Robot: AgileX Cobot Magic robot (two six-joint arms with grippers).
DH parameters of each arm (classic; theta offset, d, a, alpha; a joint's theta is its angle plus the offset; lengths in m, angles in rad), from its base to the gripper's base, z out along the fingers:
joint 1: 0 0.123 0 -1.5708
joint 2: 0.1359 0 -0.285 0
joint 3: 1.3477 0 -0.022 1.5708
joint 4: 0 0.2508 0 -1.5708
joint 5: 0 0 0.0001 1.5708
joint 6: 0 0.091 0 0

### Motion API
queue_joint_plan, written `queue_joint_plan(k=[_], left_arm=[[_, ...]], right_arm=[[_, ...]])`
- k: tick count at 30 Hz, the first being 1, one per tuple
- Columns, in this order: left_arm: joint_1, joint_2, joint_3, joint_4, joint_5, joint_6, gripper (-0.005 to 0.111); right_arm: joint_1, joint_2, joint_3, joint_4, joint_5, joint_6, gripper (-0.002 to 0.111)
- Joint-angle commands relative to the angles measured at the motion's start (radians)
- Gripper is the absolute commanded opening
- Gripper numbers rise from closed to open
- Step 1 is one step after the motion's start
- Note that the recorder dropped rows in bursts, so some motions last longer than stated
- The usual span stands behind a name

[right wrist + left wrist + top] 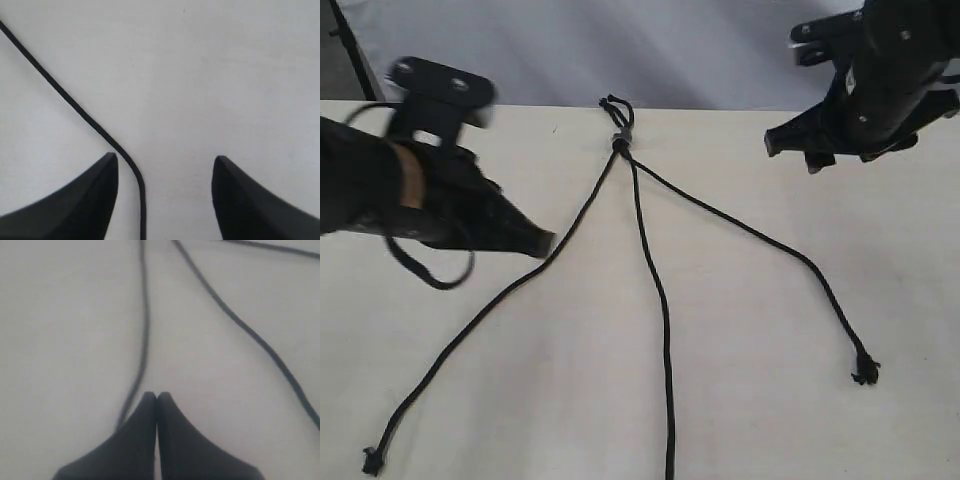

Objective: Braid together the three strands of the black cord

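The black cord lies on the pale table, bound at the far end by a small grey band (621,136) with short loops. Three strands fan out toward the front. The left strand (470,335) (145,325) ends in a knot at the front left. The middle strand (663,320) (240,325) runs off the front edge of the view. The right strand (800,260) (75,105) ends in a knot. My left gripper (545,243) (156,396) is shut with nothing in it, its tip well above the strands. My right gripper (792,152) (165,160) hangs open above the table, with the right strand showing between its fingers.
A thick glossy cable (430,275) loops off the left arm over the table. The table's (770,400) far edge meets a white backdrop (670,50) just behind the grey band.
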Motion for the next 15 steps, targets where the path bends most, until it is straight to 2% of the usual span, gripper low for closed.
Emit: queue_joint_plan(k=[1,4,9,12,15], left_arm=[[-0.154,0.149,-0.107,-0.053,0.023,0.002,0.000],[-0.223,0.246,-0.194,-0.056,0.046,-0.003,0.005],[-0.296,0.410,-0.340,-0.067,0.139,-0.003,0.030],[-0.321,0.484,-0.398,-0.079,0.191,-0.003,0.041],[-0.323,0.539,-0.425,-0.133,0.203,-0.002,0.045]], right_arm=[[-0.004,-0.120,0.139,-0.012,-0.164,0.006,0.053],[-0.004,-0.157,0.218,-0.086,-0.294,0.023,0.053],[-0.004,-0.180,0.223,-0.142,-0.309,0.087,0.053],[-0.004,-0.178,0.223,-0.142,-0.310,0.087,0.053],[-0.004,-0.178,0.223,-0.142,-0.316,0.087,0.053]])
